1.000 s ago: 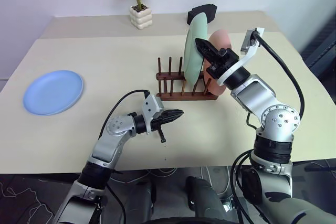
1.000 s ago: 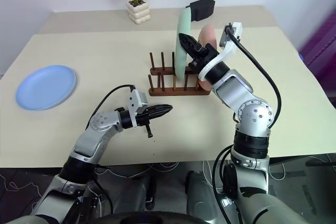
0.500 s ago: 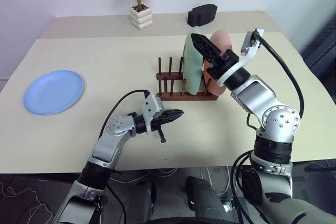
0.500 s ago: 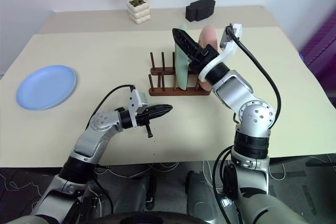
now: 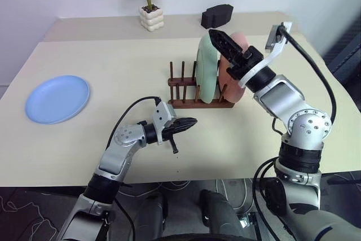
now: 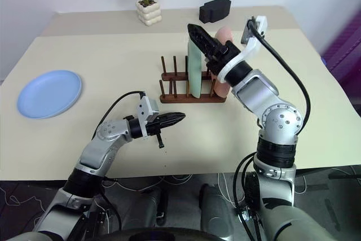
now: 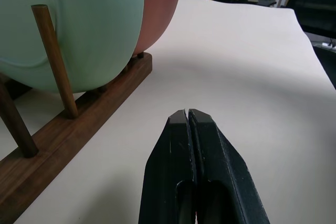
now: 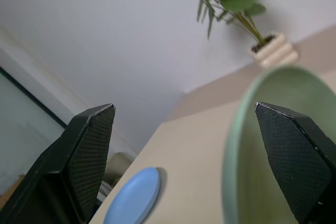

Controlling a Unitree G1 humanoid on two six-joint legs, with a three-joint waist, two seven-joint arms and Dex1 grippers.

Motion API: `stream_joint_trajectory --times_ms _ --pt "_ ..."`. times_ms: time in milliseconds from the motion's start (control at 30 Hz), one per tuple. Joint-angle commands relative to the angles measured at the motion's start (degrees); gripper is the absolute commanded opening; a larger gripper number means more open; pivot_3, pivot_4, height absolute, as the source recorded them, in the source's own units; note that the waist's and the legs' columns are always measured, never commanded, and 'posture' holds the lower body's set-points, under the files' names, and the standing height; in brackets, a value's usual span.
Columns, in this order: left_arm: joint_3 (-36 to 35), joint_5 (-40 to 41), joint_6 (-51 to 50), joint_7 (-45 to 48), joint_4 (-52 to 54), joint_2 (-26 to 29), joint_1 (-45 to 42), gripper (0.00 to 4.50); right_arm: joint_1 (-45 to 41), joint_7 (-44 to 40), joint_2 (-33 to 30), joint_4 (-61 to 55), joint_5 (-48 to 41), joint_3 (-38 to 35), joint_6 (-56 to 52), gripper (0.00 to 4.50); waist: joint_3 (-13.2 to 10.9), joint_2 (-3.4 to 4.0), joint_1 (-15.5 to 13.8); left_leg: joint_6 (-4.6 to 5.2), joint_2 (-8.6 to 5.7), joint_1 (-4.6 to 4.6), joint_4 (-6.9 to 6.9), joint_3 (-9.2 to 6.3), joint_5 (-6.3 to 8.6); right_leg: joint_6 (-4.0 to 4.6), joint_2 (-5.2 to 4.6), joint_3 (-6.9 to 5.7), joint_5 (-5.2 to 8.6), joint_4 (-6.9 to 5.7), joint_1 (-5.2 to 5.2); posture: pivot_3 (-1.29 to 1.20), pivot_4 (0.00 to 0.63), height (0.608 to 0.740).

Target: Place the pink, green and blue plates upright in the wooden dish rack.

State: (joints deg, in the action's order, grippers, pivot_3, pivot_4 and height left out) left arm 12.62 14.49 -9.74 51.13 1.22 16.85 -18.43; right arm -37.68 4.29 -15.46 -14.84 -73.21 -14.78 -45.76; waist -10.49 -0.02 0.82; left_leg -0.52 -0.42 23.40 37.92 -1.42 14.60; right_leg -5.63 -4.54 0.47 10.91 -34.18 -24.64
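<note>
The green plate (image 5: 207, 77) stands upright between the pegs of the wooden dish rack (image 5: 183, 91), with the pink plate (image 5: 234, 67) upright just to the right of it. Far off at the table's left, the blue plate (image 5: 57, 99) lies flat. My right gripper (image 5: 218, 38) is open at the green plate's top rim, its fingers (image 8: 88, 148) spread wide with the rim (image 8: 233, 129) between them and nothing gripped. My left gripper (image 5: 192, 121) is shut and empty, low over the table in front of the rack. Its wrist view shows the green plate (image 7: 89, 24), the pink plate (image 7: 157, 3) and the rack rail (image 7: 79, 124) close by.
A potted plant (image 5: 149, 9) in a white pot and a black block (image 5: 216, 14) stand on the raised ledge at the back of the beige table (image 5: 113, 66). A cable trails from the left wrist.
My right gripper opened and let go of the green plate, which dropped down into the rack. The left arm has not moved.
</note>
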Motion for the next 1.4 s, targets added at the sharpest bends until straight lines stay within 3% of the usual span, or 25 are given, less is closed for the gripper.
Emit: stream_joint_trajectory --times_ms 33,167,233,267,333,400,567,767,967,1167,1400 --pt "-0.17 0.91 0.18 0.09 2.23 -0.07 -0.19 0.0 -2.67 -1.66 -2.78 -3.53 2.14 0.14 0.94 4.32 0.0 0.0 -0.05 0.0 0.0 0.01 0.0 0.0 0.0 0.0 0.0 0.0 0.0 0.01 0.0 0.0 0.15 0.736" --pt "-0.31 0.89 0.3 0.04 2.15 -0.03 -0.29 0.0 -3.61 -5.01 -5.56 -4.23 5.84 1.04 1.94 4.32 0.0 0.0 -0.04 0.01 -0.01 0.02 0.0 0.01 0.0 0.0 -0.01 0.0 0.0 0.05 0.0 0.0 0.15 0.736" --pt "-1.77 1.88 -1.26 -0.29 2.53 0.68 -0.28 0.0 -3.79 -12.28 -10.97 -6.71 12.1 4.86 2.67 4.32 -0.03 0.04 -0.07 0.02 0.0 0.03 0.0 0.01 0.01 0.0 -0.01 0.0 0.0 0.05 -0.01 0.0 0.15 0.736" --pt "-3.33 2.88 -2.88 -0.51 2.85 1.68 -0.35 0.26 -3.77 -17.17 -14.83 -8.81 17.52 8.71 4.23 4.37 -0.04 0.05 -0.07 0.02 0.0 0.05 0.0 0.03 0.01 0.0 -0.01 0.0 0.01 0.05 -0.04 0.0 0.15 0.736" --pt "-7.98 6.03 -7.0 -2.04 3.48 3.65 -0.91 0.92 -3.72 -25.38 -20.89 -11.64 28.03 16.37 9.06 4.39 -0.06 0.02 0.12 0.03 -0.02 0.1 -0.02 0.04 0.02 0.0 -0.02 0.0 0.01 0.06 -0.11 0.0 0.15 0.736" --pt "-11.99 7.88 -9.22 -4.05 4.0 5.22 -1.41 1.91 -3.61 -30.31 -23.41 -12.38 34.26 20.86 12.91 4.39 -0.07 0.01 0.47 0.09 -0.02 0.08 -0.05 0.04 0.06 -0.03 0.04 -0.01 0.03 0.06 -0.16 0.0 0.15 0.736" --pt "-24.66 10.81 -13.29 -11.53 3.22 10.64 -4.14 4.45 -3.89 -36.44 -22.74 -11.04 43.3 25.99 18.41 4.39 -0.21 -0.21 0.14 0.11 0.06 0.06 -0.06 0.02 0.07 -0.21 0.11 -0.04 0.14 0.02 -0.18 0.0 0.15 0.736" --pt "-32.84 3.8 -15.07 -27.1 -4.77 17.21 -8.55 4.45 -4.26 -39.9 -19.63 -7.9 48.77 26.95 21.94 4.39 -0.38 -0.5 -0.21 0.1 0.01 0.08 -0.06 0.04 0.07 -0.05 -0.02 -0.01 0.01 0.05 -0.15 0.0 0.15 0.736" --pt "-42.95 -1.56 -21.37 -50.37 -22.66 21.49 -16.53 4.45 -4.14 -42.41 -16.67 -5.91 52.57 27.4 23.68 4.39 -0.57 -0.91 0.07 0.09 -0.12 0.07 -0.04 -0.08 0.06 -0.3 -0.02 -0.1 -0.12 -0.02 -0.13 0.0 0.15 0.736" --pt "-46.9 -1.98 -23.91 -58.44 -28.16 22.26 -16.39 4.45 -2.88 -43.54 -15.3 -6.12 54.5 26.98 23.67 4.39 -0.55 -0.95 -0.27 0.01 -0.12 0.07 -0.19 -0.07 0.04 -0.32 -0.07 -0.17 -0.15 -0.05 -0.21 0.0 0.15 0.736" --pt "-48.89 -0.22 -26.56 -60.98 -32.74 21.06 -16.34 4.45 -1.63 -44.11 -14.88 -6.85 55.56 26.2 23.03 4.39 -0.55 -0.98 -0.2 -0.17 -0.12 0.07 -0.22 -0.11 -0.03 -0.27 -0.11 -0.25 -0.17 -0.04 -0.19 0.0 0.15 0.736"
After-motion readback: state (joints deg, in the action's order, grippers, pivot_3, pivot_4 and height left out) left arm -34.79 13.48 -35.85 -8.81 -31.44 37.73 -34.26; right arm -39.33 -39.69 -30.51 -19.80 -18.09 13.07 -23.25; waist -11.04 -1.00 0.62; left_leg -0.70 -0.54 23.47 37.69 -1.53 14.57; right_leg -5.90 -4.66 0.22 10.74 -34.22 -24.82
